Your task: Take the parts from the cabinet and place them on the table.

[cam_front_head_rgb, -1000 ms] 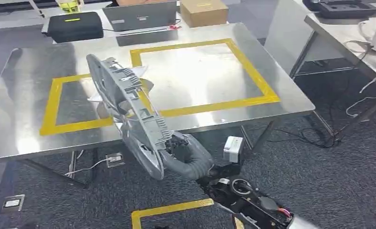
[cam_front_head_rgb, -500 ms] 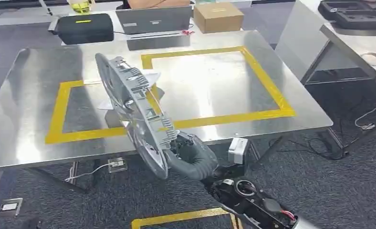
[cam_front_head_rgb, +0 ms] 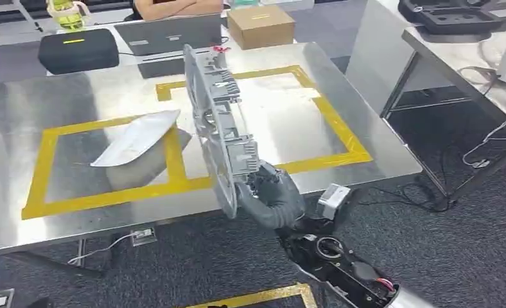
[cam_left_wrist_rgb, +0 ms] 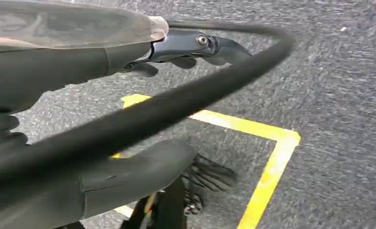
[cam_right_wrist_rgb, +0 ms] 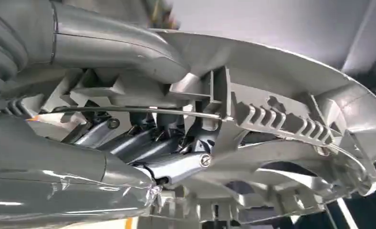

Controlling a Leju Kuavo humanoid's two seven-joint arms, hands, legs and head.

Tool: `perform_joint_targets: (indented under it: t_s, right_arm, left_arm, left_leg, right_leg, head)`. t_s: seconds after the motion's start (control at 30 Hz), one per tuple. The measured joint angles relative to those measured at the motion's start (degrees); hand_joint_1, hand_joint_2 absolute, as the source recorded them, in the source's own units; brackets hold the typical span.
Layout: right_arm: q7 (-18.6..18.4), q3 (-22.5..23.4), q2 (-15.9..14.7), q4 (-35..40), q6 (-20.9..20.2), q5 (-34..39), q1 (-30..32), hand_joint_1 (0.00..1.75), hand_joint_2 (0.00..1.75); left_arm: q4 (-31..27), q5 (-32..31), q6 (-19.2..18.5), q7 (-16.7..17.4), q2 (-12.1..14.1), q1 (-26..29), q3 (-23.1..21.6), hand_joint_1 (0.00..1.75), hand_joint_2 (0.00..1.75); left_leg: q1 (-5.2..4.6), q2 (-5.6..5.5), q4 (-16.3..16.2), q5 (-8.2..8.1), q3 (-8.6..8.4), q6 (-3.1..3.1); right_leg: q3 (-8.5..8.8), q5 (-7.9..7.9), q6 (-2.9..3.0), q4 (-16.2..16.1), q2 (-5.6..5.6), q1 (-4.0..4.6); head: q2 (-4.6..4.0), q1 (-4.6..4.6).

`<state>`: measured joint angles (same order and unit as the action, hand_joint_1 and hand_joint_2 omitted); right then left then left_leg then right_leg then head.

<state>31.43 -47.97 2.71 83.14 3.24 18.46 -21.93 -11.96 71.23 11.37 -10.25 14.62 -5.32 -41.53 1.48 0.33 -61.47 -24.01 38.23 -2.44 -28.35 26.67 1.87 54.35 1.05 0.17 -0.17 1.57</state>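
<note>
Right hand carries a long grey part over the bench.
Its fingers clamp the ribbed part at its near end, likely to lay it inside the yellow tape square; a pale part already lies there. The left hand hangs above the floor, holding nothing.

Bright even room light from overhead, white glare pooling on the steel table at its far middle, soft shadows beneath it, head view sharp, left wrist view smeared by motion blur, right wrist view close, soft near its edges
</note>
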Motion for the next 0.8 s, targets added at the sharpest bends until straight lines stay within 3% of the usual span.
perform_joint_targets:
  t_s: [0.03,0.1,0.13,0.17,0.2,0.23,0.37,0.5,0.57,0.7,0.8]
  right_arm:
    - [0.0,0.4,0.0,0.2,0.9,-1.0,0.0,1.75,1.75]
    - [0.2,1.4,-0.3,0.7,1.8,-1.9,-0.1,1.75,1.75]
    - [0.1,1.7,-0.3,0.9,1.9,-1.9,-0.1,1.75,1.75]
    - [0.1,1.9,-0.3,1.0,2.0,-2.0,0.0,1.75,1.75]
    - [0.1,2.2,-0.5,1.0,2.0,-2.0,0.0,1.75,1.75]
    - [0.1,2.4,-0.5,1.1,2.0,-2.1,-0.1,1.75,1.75]
    - [-0.7,2.5,-0.8,1.5,5.9,-6.0,0.0,1.75,1.75]
    - [-5.3,3.8,-1.6,1.7,14.2,-15.7,-0.7,1.75,1.75]
    - [-5.9,4.4,-1.9,1.4,15.0,-16.6,-1.0,1.75,1.75]
    - [-6.4,4.9,-2.0,0.9,15.9,-18.7,-1.6,1.75,1.75]
    - [-10.2,4.6,-1.8,-0.9,19.2,-27.5,-2.7,1.75,1.75]
  left_arm:
    - [0.0,0.0,0.0,0.0,0.0,0.0,0.0,0.0,1.75]
    - [0.0,0.0,0.1,-0.1,0.2,-0.2,0.0,0.0,1.75]
    - [0.0,0.0,0.1,-0.1,0.2,-0.2,0.0,0.0,1.75]
    - [0.0,0.0,0.1,-0.1,0.2,-0.1,0.0,0.0,1.75]
    - [0.0,0.1,0.1,-0.1,0.2,0.0,0.0,0.0,1.75]
    - [0.0,0.2,0.1,-0.1,0.2,0.0,0.0,0.0,1.75]
    - [0.0,0.2,0.1,-0.1,0.0,-0.1,0.0,0.0,1.75]
    - [0.0,-0.6,-0.2,-0.7,-0.1,-0.2,0.0,0.0,1.75]
    - [0.0,-0.7,-0.3,-0.7,-0.1,-0.1,0.0,0.0,1.75]
    - [0.0,-0.7,-0.3,-0.7,-0.1,-0.2,0.0,0.0,1.75]
    - [0.0,-1.1,-0.5,-0.7,-0.2,-0.2,0.0,0.0,1.75]
  left_leg:
    - [-0.05,0.0,5.2,3.36,-1.92,0.34]
    - [-0.61,-0.01,7.2,1.26,-2.31,0.6]
    - [-0.73,-0.06,7.1,2.68,-2.29,0.9]
    - [-0.79,-0.05,6.9,2.53,-2.45,1.07]
    - [-0.39,-0.07,7.2,2.98,-2.54,0.49]
    - [-0.6,-0.1,7.1,2.87,-2.54,0.4]
    - [-0.94,-0.12,7.1,2.5,-2.58,0.96]
    - [-1.05,-0.15,7.1,2.38,-2.62,1.17]
    - [-1.12,-0.12,7.1,2.41,-2.63,1.23]
    - [-1.16,-0.12,7.1,2.52,-2.65,1.38]
    - [-1.11,-0.17,7.1,2.57,-2.66,1.4]
  right_leg:
    - [0.32,0.34,-0.18,0.0,0.06,0.0]
    - [-0.07,0.79,-0.8,0.2,0.24,0.2]
    - [-0.05,1.06,-1.19,0.1,0.25,0.18]
    - [0.16,1.21,-1.45,-0.1,0.28,0.12]
    - [0.17,1.39,-1.0,0.4,0.23,0.46]
    - [0.31,1.32,-0.52,0.2,0.18,0.3]
    - [0.62,1.47,-0.91,-0.4,-0.13,0.01]
    - [0.76,1.53,-1.22,-0.6,-0.27,-0.07]
    - [0.73,1.44,-1.39,-0.7,-0.24,-0.15]
    - [0.72,1.29,-1.72,-0.7,-0.19,-0.18]
    - [0.78,1.29,-1.72,-0.7,-0.29,-0.09]
  head:
    - [0.0,0.26]
    - [0.0,0.33]
    - [0.0,0.35]
    - [0.0,0.24]
    - [0.0,0.11]
    - [0.0,-0.29]
    - [0.0,-0.81]
    - [0.0,-1.09]
    - [0.0,-1.49]
    - [0.0,-1.44]
    - [0.0,-1.55]
